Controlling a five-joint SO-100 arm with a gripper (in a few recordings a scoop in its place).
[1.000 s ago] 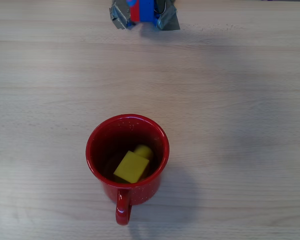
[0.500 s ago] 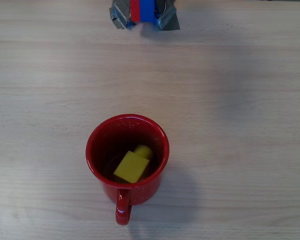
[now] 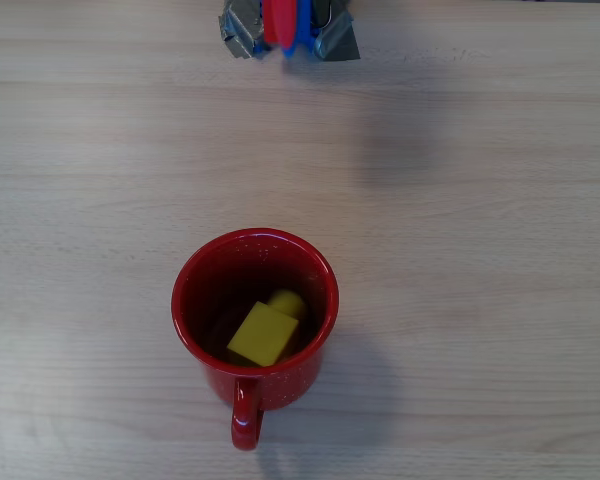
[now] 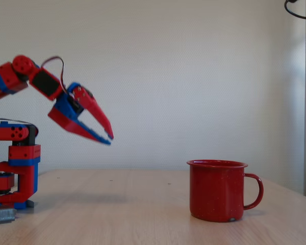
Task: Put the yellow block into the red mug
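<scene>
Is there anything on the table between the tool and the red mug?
Nothing visible. In the fixed view the tool hangs in the air near the arm's base, and bare table lies between it and the red mug. In the overhead view the yellow block already lies inside the mug.

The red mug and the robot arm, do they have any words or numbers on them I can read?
No words, numbers or signs can be read anywhere.
The red mug bears only faint white speckles.
The yellow block inside it is plain.
The gripper and the table carry no labels.
</scene>
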